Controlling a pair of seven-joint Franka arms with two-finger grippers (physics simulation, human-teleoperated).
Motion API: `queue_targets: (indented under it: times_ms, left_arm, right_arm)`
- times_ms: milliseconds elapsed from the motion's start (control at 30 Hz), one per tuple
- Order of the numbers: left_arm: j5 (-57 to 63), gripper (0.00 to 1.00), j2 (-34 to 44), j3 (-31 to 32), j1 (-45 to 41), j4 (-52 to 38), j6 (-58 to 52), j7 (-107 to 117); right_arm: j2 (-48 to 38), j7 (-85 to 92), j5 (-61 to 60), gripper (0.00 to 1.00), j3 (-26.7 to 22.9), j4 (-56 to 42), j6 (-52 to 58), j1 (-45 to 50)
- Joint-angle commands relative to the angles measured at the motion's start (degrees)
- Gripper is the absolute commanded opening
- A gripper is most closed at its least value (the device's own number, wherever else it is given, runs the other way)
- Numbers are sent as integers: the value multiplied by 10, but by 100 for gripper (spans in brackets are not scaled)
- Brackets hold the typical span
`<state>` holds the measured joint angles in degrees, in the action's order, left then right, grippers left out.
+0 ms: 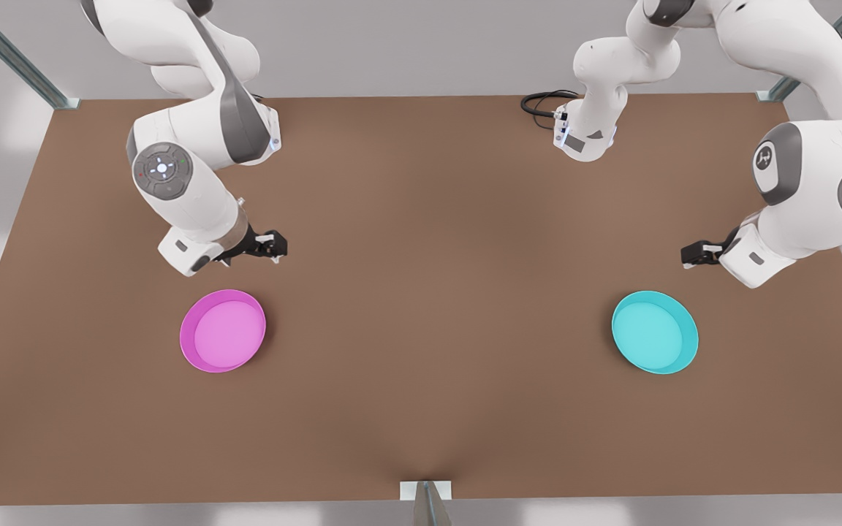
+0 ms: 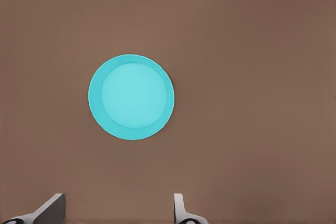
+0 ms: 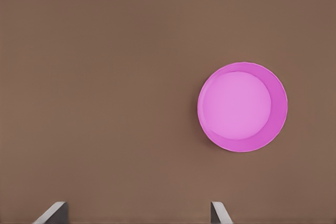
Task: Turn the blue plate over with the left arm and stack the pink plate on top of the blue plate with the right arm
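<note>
Brown worktop (image 1: 421, 307) carries both plates rim-up — blue plate (image 1: 655, 332) near the left hand (image 1: 691, 254), pink plate (image 1: 222, 330) near the right hand (image 1: 278, 245); both hands spread wide, empty.

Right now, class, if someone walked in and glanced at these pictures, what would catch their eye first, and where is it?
Two bright plates lie open side up, far apart on the brown table: the pink plate at the front view's left and the blue plate at its right. An arm hangs above each one, the right gripper over the pink plate and the left gripper over the blue, both open and empty.
</note>
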<state>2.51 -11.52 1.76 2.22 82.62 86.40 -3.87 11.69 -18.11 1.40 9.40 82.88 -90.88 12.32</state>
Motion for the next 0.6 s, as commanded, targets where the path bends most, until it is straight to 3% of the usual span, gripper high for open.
queue_targets:
  times_ms: [0, 100, 167, 233, 567]
  left_arm:
    - [0, 100, 0, 0, 0, 0, 0, 0]
    - [-78, 100, -34, 0, 59, 2, 1, -30]
    - [-156, 100, -126, 0, 142, 1, 63, -76]
    - [-200, 100, -198, 1, 173, 2, 138, -92]
    - [-200, 100, -206, 3, 170, 15, 155, -99]
  right_arm:
    - [0, 0, 0, 100, 0, 0, 0, 0]
    - [0, 0, 0, 100, 1, -1, 1, 2]
    - [10, 2, 0, 100, 1, -6, 4, 1]
    - [17, 4, -10, 100, 1, -10, 0, 0]
    - [19, 1, 2, 100, 4, -17, 0, 29]
